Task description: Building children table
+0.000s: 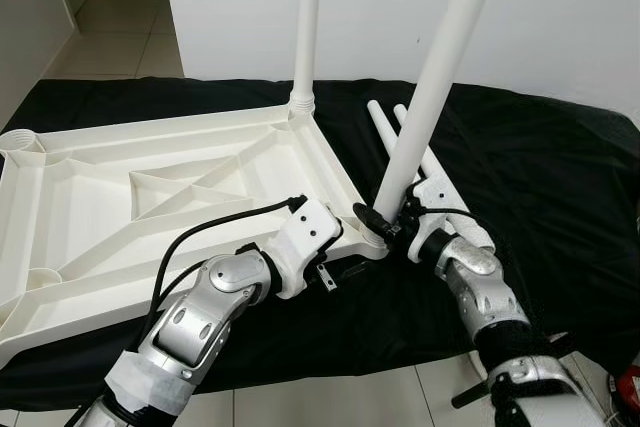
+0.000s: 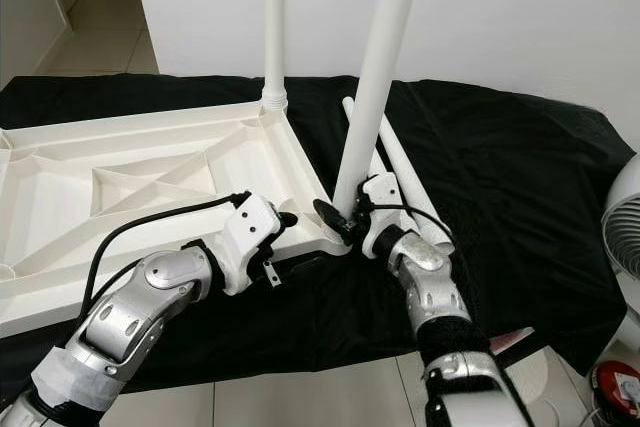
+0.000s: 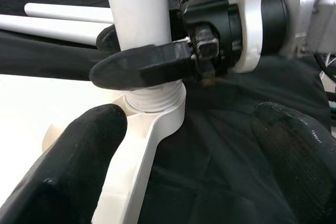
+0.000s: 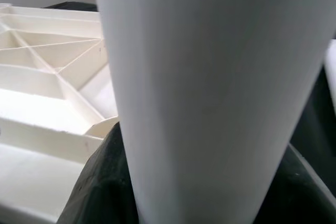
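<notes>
- The left arm (image 1: 205,312) reached forward from the near left edge of the scene, with a black cable looped over it.
- The left gripper (image 3: 181,182) sat at the near right corner of the tabletop (image 1: 150,197), its two black fingers (image 3: 63,171) spread apart. One finger lay against the white corner rim; the other hung over the black cloth (image 1: 540,167) without touching the plastic. It grasped nothing.
- The right arm (image 1: 490,307) reached in from the near right.
- The right gripper (image 1: 385,222) was clamped on the lower end of the near leg (image 1: 440,67), one finger on each side of the tube, just above the threaded end.
- The near leg stood in the corner socket (image 3: 157,103) of the tabletop, leaning slightly to the right. Its screw threads were partly exposed above the socket rim.
- The tabletop was a white ribbed plastic panel lying upside down on the black cloth, with its stiffening ribs facing up.
- Two loose legs (image 1: 400,137) lay side by side on the cloth, just beyond the right gripper and beside the tabletop's right edge.
- The far leg (image 1: 308,17) stood upright in the socket at the far right corner of the tabletop.
- An open socket (image 1: 20,139) showed at the far left corner.
- A white wall (image 1: 560,17) rose behind the cloth, and a tiled floor (image 1: 110,37) extended to the far left.
</notes>
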Robot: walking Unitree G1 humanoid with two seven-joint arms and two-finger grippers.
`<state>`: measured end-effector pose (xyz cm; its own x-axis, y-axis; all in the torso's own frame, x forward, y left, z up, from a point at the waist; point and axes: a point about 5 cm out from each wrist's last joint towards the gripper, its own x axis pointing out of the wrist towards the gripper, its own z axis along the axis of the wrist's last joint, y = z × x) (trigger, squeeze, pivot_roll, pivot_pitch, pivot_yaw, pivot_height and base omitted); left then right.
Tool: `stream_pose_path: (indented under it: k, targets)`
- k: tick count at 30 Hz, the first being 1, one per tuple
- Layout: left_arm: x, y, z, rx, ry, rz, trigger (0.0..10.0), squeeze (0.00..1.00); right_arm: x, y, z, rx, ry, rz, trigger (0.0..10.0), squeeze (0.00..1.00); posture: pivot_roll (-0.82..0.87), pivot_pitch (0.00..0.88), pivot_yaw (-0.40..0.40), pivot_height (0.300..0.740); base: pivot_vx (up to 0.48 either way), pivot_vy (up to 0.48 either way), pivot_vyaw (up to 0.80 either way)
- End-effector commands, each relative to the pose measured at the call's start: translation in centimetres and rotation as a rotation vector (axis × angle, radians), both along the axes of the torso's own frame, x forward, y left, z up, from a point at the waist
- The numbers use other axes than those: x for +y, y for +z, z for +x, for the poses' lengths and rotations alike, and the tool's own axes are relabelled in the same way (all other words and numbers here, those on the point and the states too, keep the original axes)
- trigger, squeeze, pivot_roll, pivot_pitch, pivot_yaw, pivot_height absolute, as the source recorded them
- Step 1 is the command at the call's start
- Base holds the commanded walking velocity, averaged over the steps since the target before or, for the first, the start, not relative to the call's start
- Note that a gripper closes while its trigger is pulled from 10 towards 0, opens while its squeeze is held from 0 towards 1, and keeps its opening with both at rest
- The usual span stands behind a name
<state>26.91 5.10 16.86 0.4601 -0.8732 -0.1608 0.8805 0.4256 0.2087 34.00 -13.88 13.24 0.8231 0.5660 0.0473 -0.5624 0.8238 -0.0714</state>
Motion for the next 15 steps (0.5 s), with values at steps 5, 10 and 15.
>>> stream_pose_path:
  k: [5, 10, 15]
  targets:
    - [-0.3, -0.4, -0.2, 0.008, -0.012, 0.009, 10.0, 0.00, 0.3, -2.4, -0.5, 0.090, -0.099, -0.081, 10.0, 0.00, 0.05, 0.024, -0.066, 0.740, 0.000, 0.000, 0.00]
    - [-0.2, -0.4, -0.1, 0.004, -0.005, 0.010, 10.0, 0.00, 1.2, -2.6, -0.9, 0.134, -0.243, -0.028, 10.0, 0.00, 0.05, 0.022, -0.069, 0.740, 0.000, 0.000, 0.00]
    - [-0.2, -0.4, 0.1, 0.001, 0.002, 0.013, 10.0, 0.00, 2.0, -2.3, -1.4, 0.130, -0.373, 0.015, 10.0, 0.00, 0.05, 0.019, -0.072, 0.740, 0.000, 0.000, 0.00]
